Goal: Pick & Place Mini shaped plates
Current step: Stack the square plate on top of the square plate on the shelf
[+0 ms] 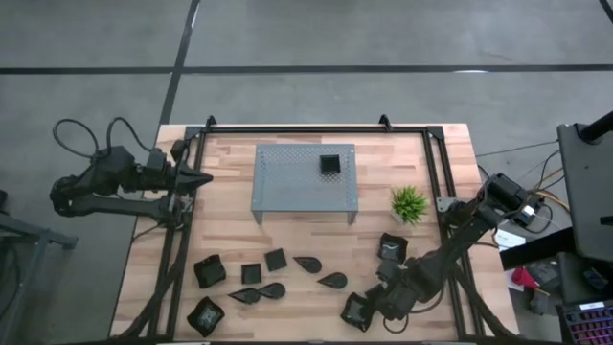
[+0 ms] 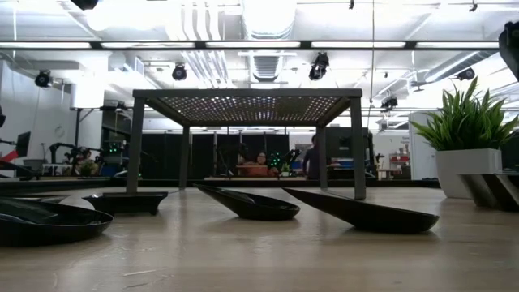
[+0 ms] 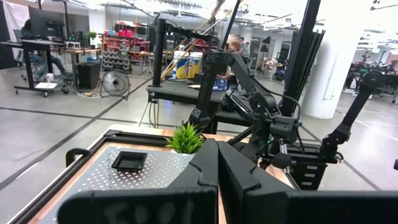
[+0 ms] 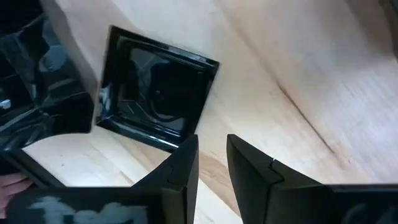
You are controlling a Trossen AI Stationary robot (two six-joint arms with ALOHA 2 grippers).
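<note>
Fingers of the right gripper (image 4: pixel 211 163) stand narrowly apart beside a square plate (image 4: pixel 155 90), its neighbour cut off.

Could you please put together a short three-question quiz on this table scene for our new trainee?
1. True or false: a square plate already sits on top of the grey perforated rack.
2. Which claw is down among the black plates at the table's near edge? A) left claw B) right claw
3. Fill in: the small green plant stands on the wooden table beside the rack's ____ end, seen from above.

Key
1. True; it lies near the rack's right far corner.
2. B; the right claw is slightly open beside a square plate, while the left claw waits shut at the table's left edge.
3. Right.
</note>
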